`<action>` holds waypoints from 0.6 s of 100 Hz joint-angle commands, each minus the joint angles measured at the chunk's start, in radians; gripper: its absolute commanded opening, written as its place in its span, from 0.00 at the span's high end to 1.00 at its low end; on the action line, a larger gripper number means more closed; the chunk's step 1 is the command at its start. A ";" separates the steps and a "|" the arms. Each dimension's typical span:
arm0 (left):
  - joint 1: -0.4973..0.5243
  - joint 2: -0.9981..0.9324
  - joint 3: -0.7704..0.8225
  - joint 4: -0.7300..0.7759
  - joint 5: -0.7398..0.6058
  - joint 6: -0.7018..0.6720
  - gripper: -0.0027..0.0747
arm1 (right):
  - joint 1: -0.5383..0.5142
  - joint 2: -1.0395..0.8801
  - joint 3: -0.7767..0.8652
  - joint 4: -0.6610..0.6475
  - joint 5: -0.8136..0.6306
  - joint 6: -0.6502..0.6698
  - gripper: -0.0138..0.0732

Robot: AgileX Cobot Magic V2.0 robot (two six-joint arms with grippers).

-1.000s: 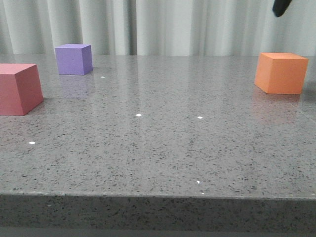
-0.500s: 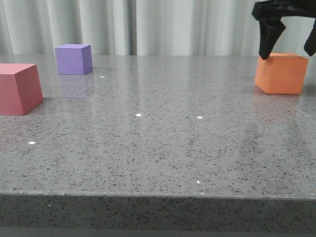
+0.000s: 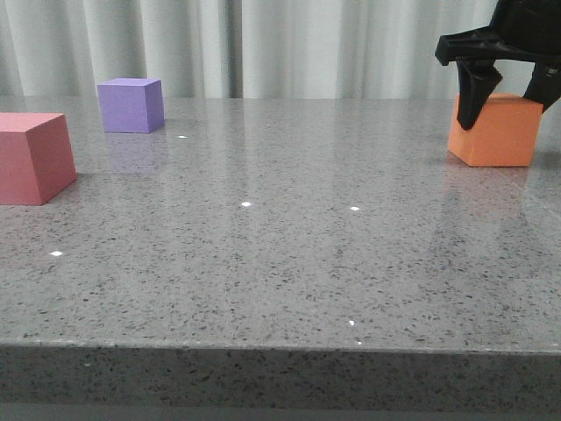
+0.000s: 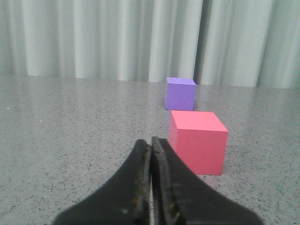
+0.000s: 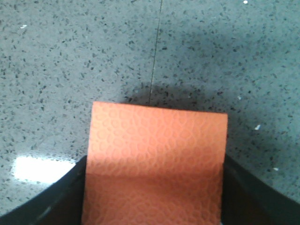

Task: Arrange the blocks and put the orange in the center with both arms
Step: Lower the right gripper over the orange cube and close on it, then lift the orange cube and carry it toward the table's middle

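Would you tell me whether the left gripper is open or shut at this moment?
Shut. In the left wrist view the left gripper has its two dark fingers pressed together with nothing between them.

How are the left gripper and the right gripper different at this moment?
The left gripper has its fingers pressed together and holds nothing; the right gripper has its fingers spread, one on each side of the orange cube. The left gripper points toward the pink cube and purple cube, apart from both; the right gripper is directly over its cube. Both are black.
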 commanded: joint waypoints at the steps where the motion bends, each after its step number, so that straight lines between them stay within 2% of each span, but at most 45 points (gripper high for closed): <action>1: -0.001 -0.030 0.045 -0.003 -0.075 -0.005 0.99 | -0.001 -0.047 -0.034 0.017 -0.040 -0.011 0.48; 14: -0.001 -0.030 0.045 -0.003 -0.075 -0.005 0.99 | 0.014 -0.075 -0.045 0.051 -0.048 0.026 0.46; 25: -0.001 -0.030 0.045 -0.003 -0.075 -0.005 0.99 | 0.072 -0.084 -0.115 0.036 -0.009 0.078 0.46; 38: -0.001 -0.030 0.045 -0.003 -0.075 -0.005 0.99 | 0.179 -0.081 -0.210 -0.062 0.034 0.209 0.46; 50: -0.001 -0.030 0.045 -0.003 -0.075 -0.005 0.99 | 0.282 -0.055 -0.285 -0.206 0.082 0.369 0.46; 60: -0.001 -0.030 0.045 -0.003 -0.075 -0.005 0.99 | 0.346 -0.006 -0.352 -0.250 0.121 0.459 0.46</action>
